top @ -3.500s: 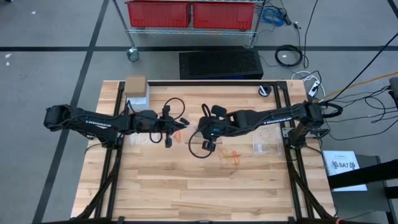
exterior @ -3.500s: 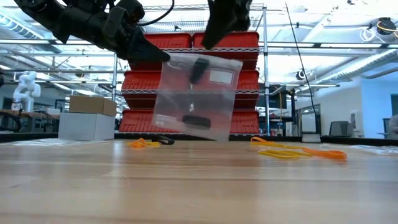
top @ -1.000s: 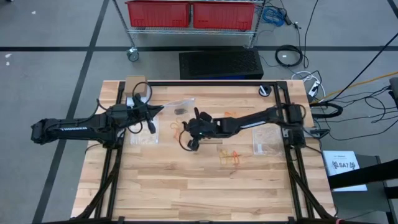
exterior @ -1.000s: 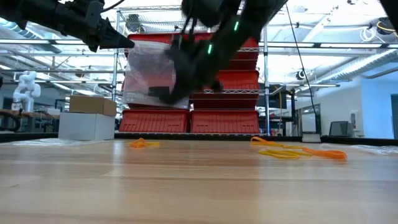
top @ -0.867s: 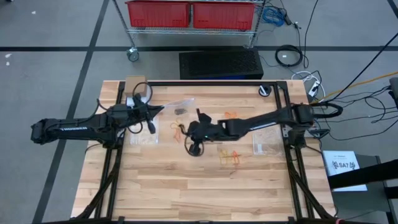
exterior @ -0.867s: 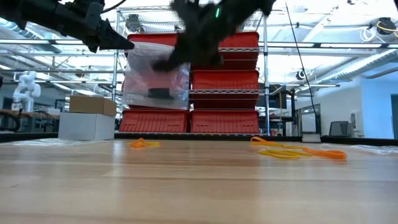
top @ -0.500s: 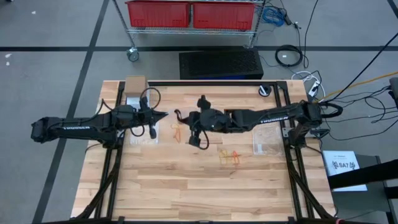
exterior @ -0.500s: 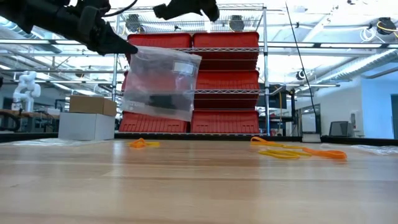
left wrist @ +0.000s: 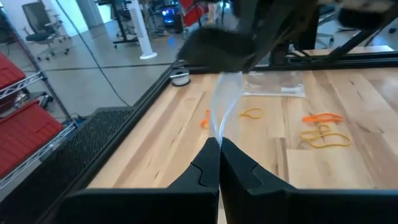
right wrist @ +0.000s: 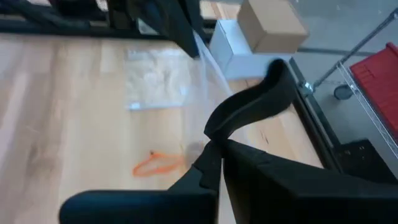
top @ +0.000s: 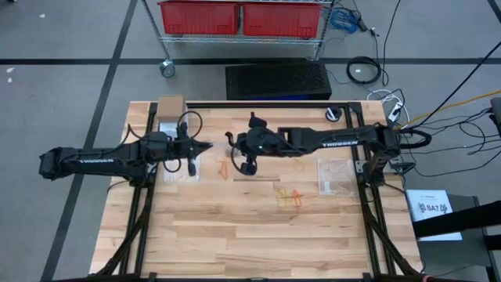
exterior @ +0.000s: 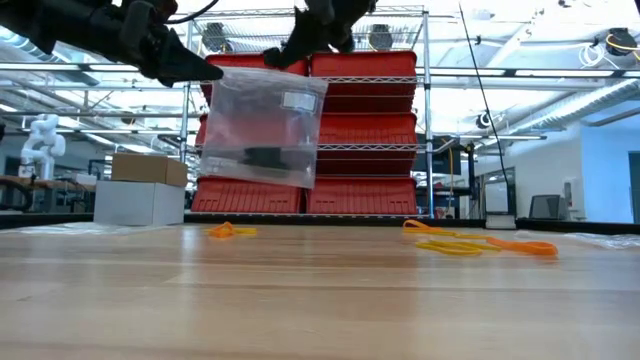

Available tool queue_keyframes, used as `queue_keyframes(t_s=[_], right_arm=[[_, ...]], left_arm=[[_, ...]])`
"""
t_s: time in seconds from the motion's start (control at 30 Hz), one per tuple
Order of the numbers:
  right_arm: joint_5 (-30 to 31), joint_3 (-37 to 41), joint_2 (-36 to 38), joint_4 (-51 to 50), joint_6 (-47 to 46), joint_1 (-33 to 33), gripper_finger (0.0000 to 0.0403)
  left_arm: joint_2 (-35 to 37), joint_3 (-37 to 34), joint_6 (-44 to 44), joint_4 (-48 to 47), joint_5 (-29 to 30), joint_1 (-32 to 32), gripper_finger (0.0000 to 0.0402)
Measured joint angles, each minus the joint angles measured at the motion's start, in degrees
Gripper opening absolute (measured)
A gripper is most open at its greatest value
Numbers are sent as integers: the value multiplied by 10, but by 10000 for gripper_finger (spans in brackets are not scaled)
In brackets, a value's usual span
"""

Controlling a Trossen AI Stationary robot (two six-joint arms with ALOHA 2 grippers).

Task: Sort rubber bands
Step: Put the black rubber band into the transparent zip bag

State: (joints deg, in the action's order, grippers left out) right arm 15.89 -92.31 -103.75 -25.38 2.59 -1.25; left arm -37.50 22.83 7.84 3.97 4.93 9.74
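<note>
While the rubber bands (exterior: 232, 231) lie loose on the table (top: 258, 235), orange and yellow clusters rest well below both claws; a clear bag (exterior: 262, 128) hangs in the air between them, dark bands inside it; the left gripper (exterior: 205, 70) is clamped tight on one upper corner of it; the right gripper (exterior: 293, 42), fingers together, holds a black band, clear of the bag's edge; another bag of pale bands (top: 335, 177) lies flat nearby.
</note>
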Motion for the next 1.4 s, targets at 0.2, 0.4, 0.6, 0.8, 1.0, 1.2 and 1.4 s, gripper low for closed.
queue_keyframes(t_s=[0.2,0.4,0.6,0.8,1.0,1.2,1.4], right_arm=[[-28,0,-13,-11,-6,-15,0],[-66,0,-13,-16,-17,-21,0],[-113,-31,-9,-85,-57,-20,0],[-151,-74,-9,-154,-159,-21,0],[-184,-78,-8,-206,-187,-20,0],[-236,-78,-20,-209,-196,-20,0],[-270,-78,-39,-228,-200,-21,0]], left_arm=[[0,0,0,1,-7,0,2],[-1,0,0,0,-18,0,2],[-22,0,0,-2,-18,0,2],[-61,0,26,-2,-18,0,2],[-95,0,48,6,-19,0,2],[-119,0,51,43,-55,-1,2],[-128,1,58,52,-69,-3,2]])
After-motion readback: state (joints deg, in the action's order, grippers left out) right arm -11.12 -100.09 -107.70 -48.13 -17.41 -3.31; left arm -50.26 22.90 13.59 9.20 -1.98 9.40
